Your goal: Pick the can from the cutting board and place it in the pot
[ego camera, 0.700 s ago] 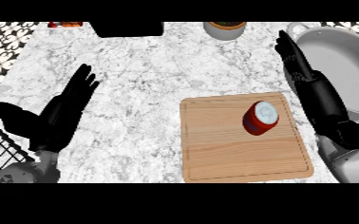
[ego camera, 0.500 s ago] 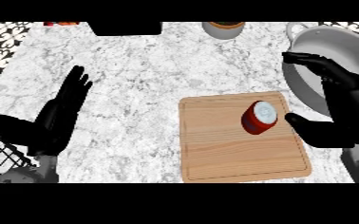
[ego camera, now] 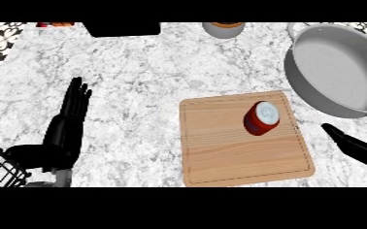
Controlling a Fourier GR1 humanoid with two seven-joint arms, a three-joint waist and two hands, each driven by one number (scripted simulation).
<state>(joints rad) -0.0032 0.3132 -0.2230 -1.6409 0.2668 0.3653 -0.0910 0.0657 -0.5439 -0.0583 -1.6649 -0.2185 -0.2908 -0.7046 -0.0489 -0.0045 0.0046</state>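
Note:
A red can [ego camera: 260, 118] with a white lid stands upright on the right half of the wooden cutting board [ego camera: 222, 150]. The big grey pot [ego camera: 331, 68] stands just past the board's far right corner. My right hand [ego camera: 347, 143] shows only as a straight black finger at the right edge, beside the board's right side and apart from the can. My left hand [ego camera: 70, 112] rests open on the marble counter at the left, fingers pointing up, well away from the board.
A grey cup [ego camera: 224, 29] and a black box [ego camera: 122, 28] stand along the counter's far edge, with a small red thing [ego camera: 54, 24] at the far left. A black wire rack [ego camera: 10, 171] sits at the lower left corner.
My right hand has pulled back from beside the can to the lower right edge, mostly leaving the view. The can still stands on the board. The left hand has drawn back a little and turned.

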